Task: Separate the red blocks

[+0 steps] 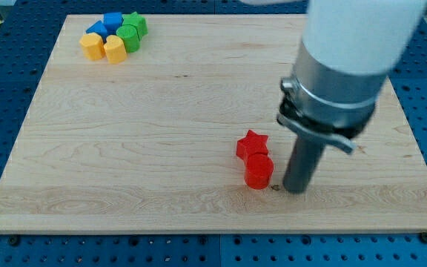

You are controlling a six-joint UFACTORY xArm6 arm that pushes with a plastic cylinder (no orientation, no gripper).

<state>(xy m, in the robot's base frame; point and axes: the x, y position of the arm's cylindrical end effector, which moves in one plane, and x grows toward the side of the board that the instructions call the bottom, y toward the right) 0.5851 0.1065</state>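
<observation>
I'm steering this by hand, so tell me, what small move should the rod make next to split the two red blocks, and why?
Probably slide my tip toward the view's left into the red cylinder. The cylinder touches the red star just above it, and my tip sits just right of the cylinder, so a leftward push should shear them apart.

**Rod upright, low at the view's right**

My tip (295,190) points straight down at the foot of a dark rod. Above the tip the rod meets a grey metal collar with a clamp band — above that, a broad white arm segment runs out of the view's top.
</observation>
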